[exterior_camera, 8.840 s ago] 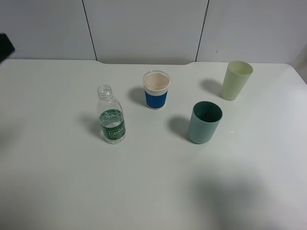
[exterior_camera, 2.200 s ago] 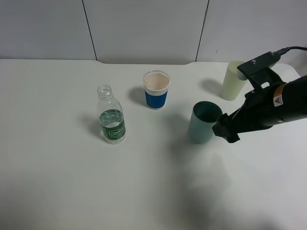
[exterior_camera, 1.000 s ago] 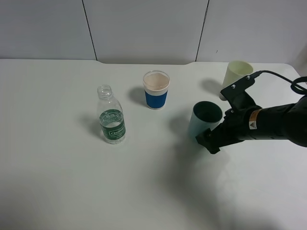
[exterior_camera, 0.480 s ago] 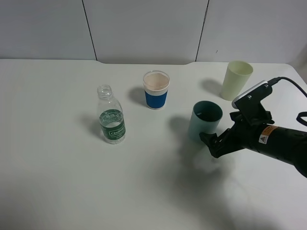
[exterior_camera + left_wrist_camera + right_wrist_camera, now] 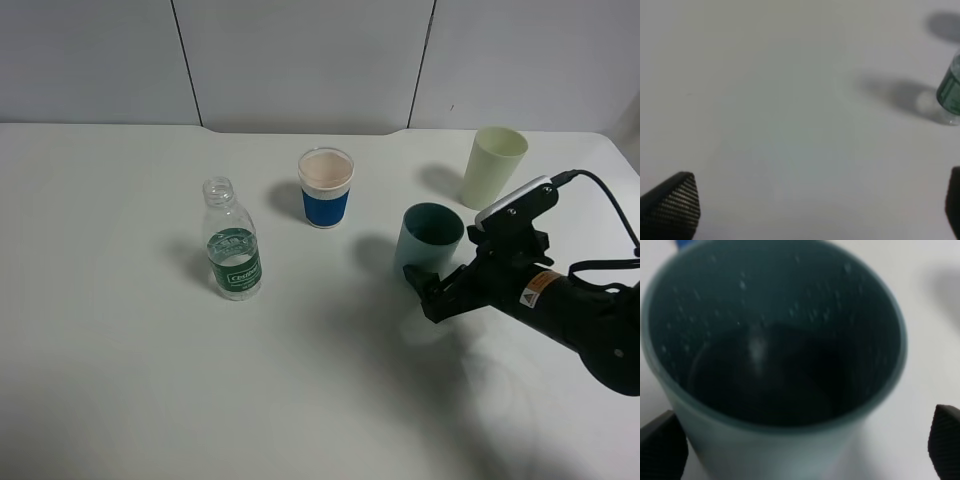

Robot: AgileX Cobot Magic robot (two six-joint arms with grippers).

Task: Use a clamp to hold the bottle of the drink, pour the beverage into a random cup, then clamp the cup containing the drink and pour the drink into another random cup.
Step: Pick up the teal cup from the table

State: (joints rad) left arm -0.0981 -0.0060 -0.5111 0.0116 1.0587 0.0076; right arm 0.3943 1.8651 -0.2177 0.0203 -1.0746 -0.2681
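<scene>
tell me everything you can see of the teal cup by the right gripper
The teal cup is a plain dull blue-green tumbler, plastic by its look, slightly tapered, with a round open rim. It stands upright on the white table, right of the middle. Pale specks dot its dark inner wall; whether liquid is inside is unclear. The open jaws of the right gripper stand on either side of its lower wall, not visibly clamping it.

I count three cups on the bench [image 5: 120,380]: one teal cup [image 5: 430,240], one pale yellow-green cup [image 5: 492,167] and one white cup with a blue band [image 5: 326,188]. I see one bottle [image 5: 232,245]. I count two hands: the right hand [image 5: 428,297] and the left hand [image 5: 812,210].
</scene>
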